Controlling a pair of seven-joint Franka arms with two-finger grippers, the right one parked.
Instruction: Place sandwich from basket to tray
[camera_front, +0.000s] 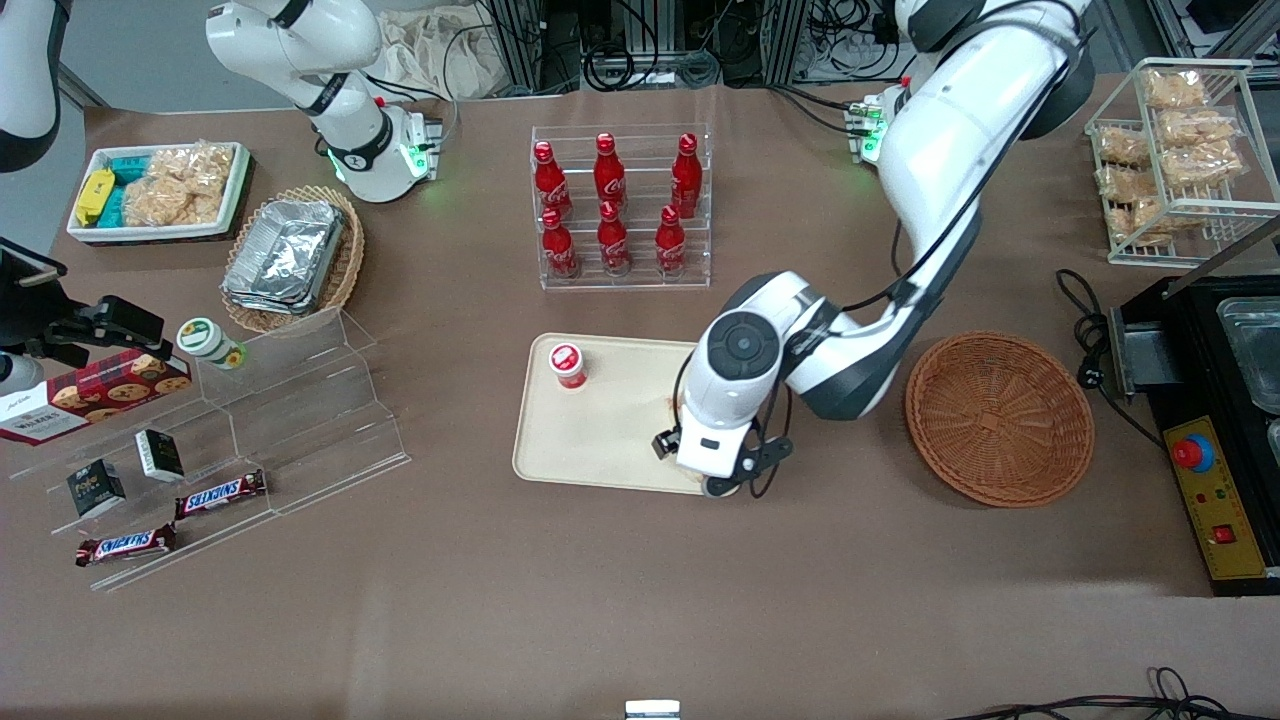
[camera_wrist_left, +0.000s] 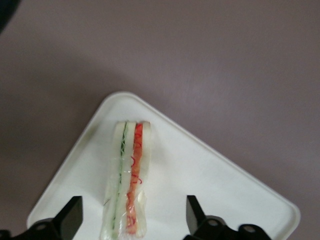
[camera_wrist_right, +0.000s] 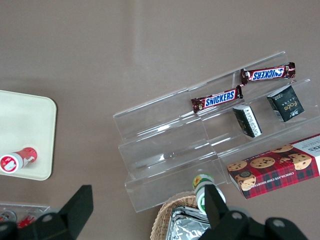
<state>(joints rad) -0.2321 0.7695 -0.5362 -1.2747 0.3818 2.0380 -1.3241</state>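
Hovering over the tray, our gripper sits above the corner nearest the basket and the front camera. Its fingers are spread wide, and the sandwich lies well below them on the tray, touched by neither one, so we judge it released. The basket stands apart from the tray, toward the working arm's end of the table, with nothing in it that we can see.

We see the sandwich resting on a narrow side, its red and green filling edge facing up, close to the tray's rounded corner. We think the main risk in the lift-off is past: our open fingers are already well above the sandwich, too high to clip the wedge and tip it flat, or nudge it over the low rim onto the brown table. Its clear wrapping looks loose, but it clings to neither finger, so it won't drag along.

Around us, a small red-capped bottle lies on the tray's other end, well apart from the sandwich. A clear rack of red cola bottles stands farther from the front camera than the tray, near enough that the arm's elbow should stay clear when pulling back. Nothing else stands close.
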